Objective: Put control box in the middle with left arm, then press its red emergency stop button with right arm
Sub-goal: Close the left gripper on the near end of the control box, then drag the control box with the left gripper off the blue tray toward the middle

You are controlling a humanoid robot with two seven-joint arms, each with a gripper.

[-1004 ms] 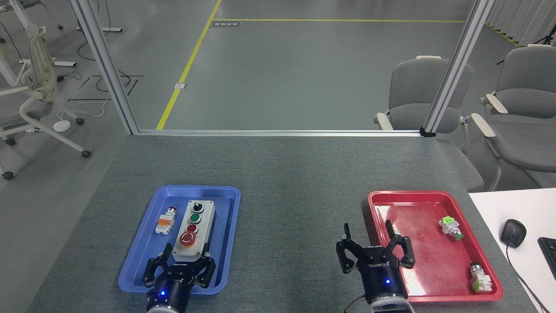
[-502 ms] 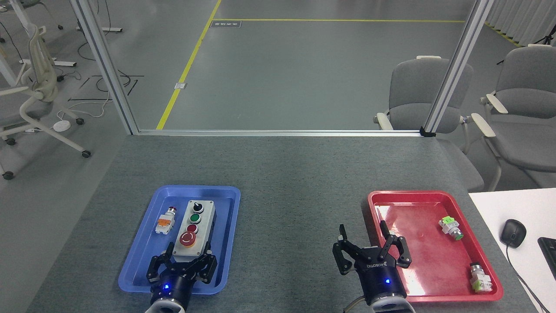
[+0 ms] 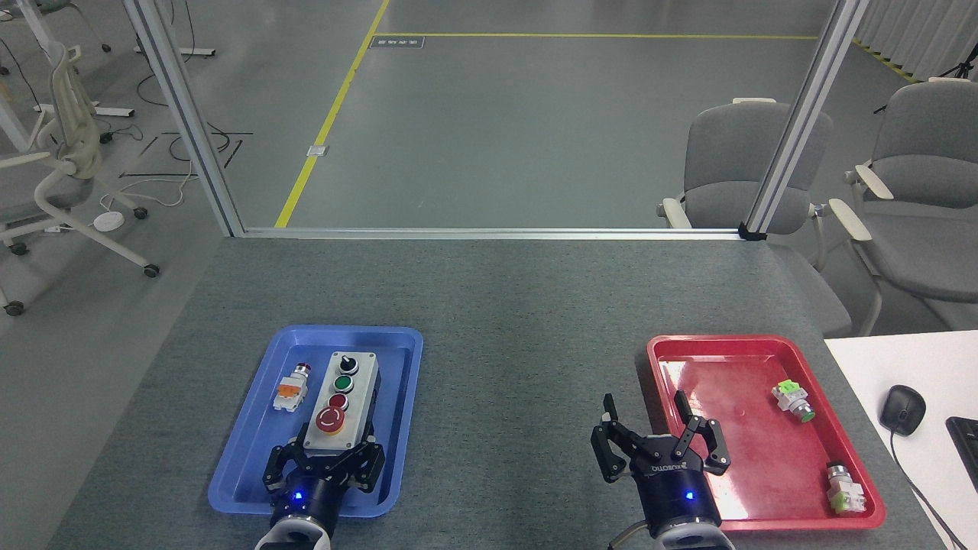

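The control box [image 3: 343,397], light grey on a black base, lies lengthwise in the blue tray [image 3: 252,428]. Its red emergency stop button [image 3: 330,419] is the nearest in the row, behind it a small red, a green and a black knob. My left gripper [image 3: 325,453] is open right at the box's near end, fingers spread to either side; whether they touch it I cannot tell. My right gripper [image 3: 662,429] is open with nothing in it, over the left rim of the red tray [image 3: 733,351]. The middle [image 3: 527,382] is bare grey felt.
A loose orange-and-white switch [image 3: 291,389] lies left of the box in the blue tray. Two loose switch parts [image 3: 792,401] [image 3: 843,490] lie in the red tray. A white desk with a mouse [image 3: 901,409] adjoins at right. An aluminium frame [image 3: 489,233] bounds the far edge.
My left gripper has edged right and closer around the box's near end, its wrist coming higher in view. The right gripper is about where it was. The box has not moved.
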